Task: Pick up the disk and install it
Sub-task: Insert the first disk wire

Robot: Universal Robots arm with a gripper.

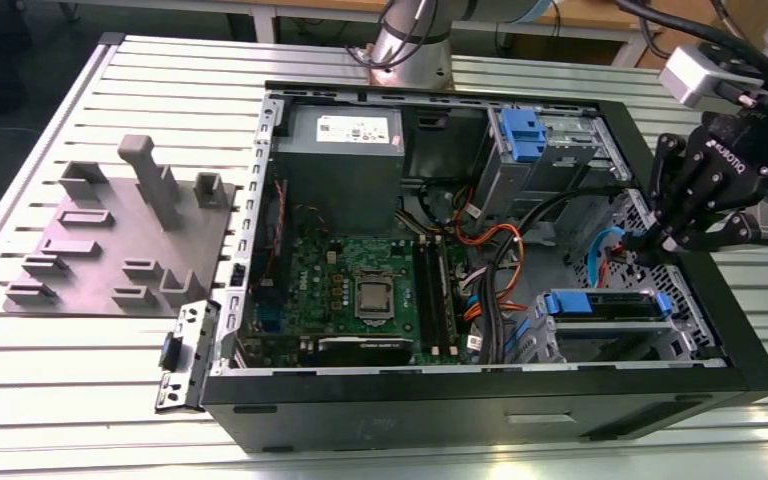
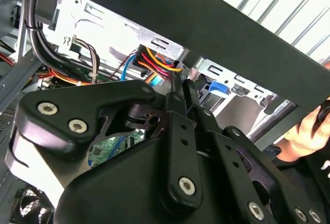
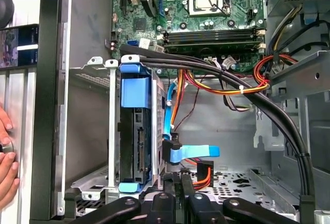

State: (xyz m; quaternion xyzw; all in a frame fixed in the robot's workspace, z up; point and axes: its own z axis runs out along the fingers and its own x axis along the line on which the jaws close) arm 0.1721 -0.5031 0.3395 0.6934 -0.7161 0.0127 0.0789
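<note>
Hovering over the open computer case at its edge on the exterior view's right, the black gripper hangs just above the case interior with its fingers closed on a cable connector. The disk already sits in the metal drive cage at the case's near corner on that side, its blue rails framing it; in the first wrist view it stands on edge in the cage, just beside the gripper's tips. Orange, red and black cables arch across the case next to it, and a blue flat connector lies near the fingertips. A green motherboard fills the case floor, with a grey power supply at the far edge.

The case rests on a table of ribbed aluminium slats. A grey fixture plate with upright blocks lies near the table's edge on the exterior view's left. A person's hand is beside the case.
</note>
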